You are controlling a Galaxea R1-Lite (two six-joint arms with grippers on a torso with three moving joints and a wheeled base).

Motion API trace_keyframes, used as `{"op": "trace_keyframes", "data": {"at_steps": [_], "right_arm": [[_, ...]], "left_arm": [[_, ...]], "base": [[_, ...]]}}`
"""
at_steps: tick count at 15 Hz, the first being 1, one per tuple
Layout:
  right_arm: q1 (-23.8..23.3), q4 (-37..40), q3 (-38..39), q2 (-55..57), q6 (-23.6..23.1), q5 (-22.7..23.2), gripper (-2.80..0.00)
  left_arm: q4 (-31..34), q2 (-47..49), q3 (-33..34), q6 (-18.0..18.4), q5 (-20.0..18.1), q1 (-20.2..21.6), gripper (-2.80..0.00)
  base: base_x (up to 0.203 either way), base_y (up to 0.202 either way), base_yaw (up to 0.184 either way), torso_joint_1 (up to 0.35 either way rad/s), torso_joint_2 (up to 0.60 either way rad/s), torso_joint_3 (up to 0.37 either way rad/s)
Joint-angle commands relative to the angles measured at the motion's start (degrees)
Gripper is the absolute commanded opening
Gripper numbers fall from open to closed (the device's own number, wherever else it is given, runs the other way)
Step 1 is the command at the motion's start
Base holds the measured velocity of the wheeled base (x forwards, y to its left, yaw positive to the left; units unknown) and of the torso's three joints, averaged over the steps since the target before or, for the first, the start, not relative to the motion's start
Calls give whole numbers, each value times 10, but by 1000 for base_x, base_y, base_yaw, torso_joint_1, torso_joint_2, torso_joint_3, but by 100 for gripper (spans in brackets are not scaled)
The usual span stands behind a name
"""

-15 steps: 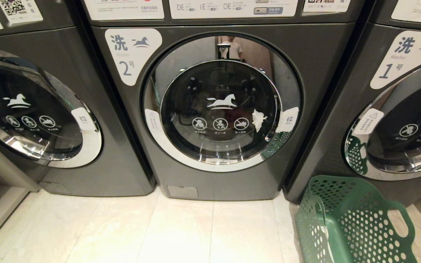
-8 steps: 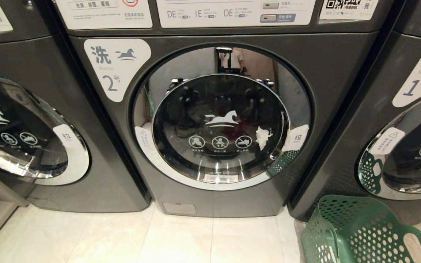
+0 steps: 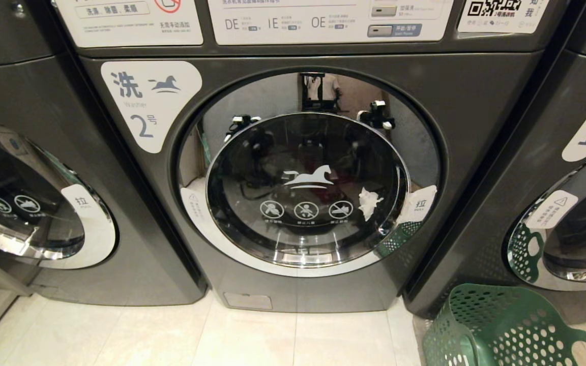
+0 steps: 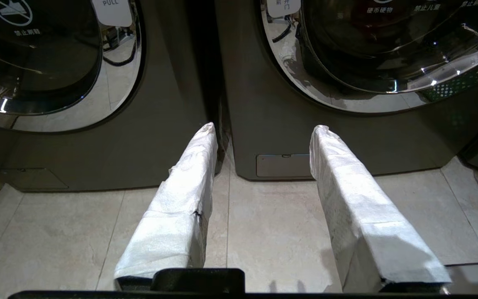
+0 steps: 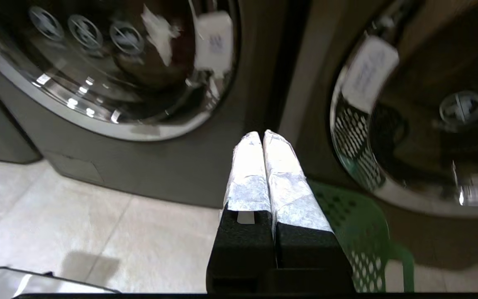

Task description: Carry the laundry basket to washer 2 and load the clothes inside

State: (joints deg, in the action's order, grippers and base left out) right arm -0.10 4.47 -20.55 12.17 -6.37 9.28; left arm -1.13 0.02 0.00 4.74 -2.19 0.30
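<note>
Washer 2 (image 3: pixel 303 173) now fills more of the head view than a second ago; the whole scene has shifted down and outward, so the camera has closed in, not the machines. Door of washer 2 is shut, chrome rim flush, pull tab (image 3: pixel 417 203) at its right edge. Something white, like a torn sticker, is on the glass and something reddish shows dimly behind it; cannot tell what the reddish thing is.

Laundry basket (image 3: pixel 506 330) sits on the floor (image 3: pixel 252 340) at the head view's bottom right corner, in front of the washer marked 1 (image 3: pixel 567 203), just beside the right front corner of washer 2. Only part of it is in frame and no garments show in that part.

Right tool (image 5: pixel 259 137): wrapped fingers pressed together, holding nothing, hanging to the left of the basket and aimed at the seam between the two washers. The right wrist view is smeared, so that arm looks to be moving.

Left tool (image 4: pixel 262 126): fingers apart, empty, low over the floor, pointing at the base of washer 2.

Judgement: carry step looks done; robot is lined up on the door. Next is probably the right tool going for the pull tab. Door has to open before any loading.
</note>
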Motion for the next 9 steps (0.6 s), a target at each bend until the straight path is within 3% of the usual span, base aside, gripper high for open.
{"op": "trace_keyframes", "data": {"at_steps": [1,5,9], "right_arm": [[0,-24,-86,167,-5,37,-280],[28,-181,-276,446,-19,117,-280],[151,-267,-393,550,-29,152,-280]], "left_arm": [[0,0,4,0,0,0,-280],[0,0,4,-6,3,0,-280],[0,0,4,-10,3,0,-280]], "base": [[0,0,0,0,0,0],[0,0,0,0,0,0],[0,0,0,0,0,0]]}}
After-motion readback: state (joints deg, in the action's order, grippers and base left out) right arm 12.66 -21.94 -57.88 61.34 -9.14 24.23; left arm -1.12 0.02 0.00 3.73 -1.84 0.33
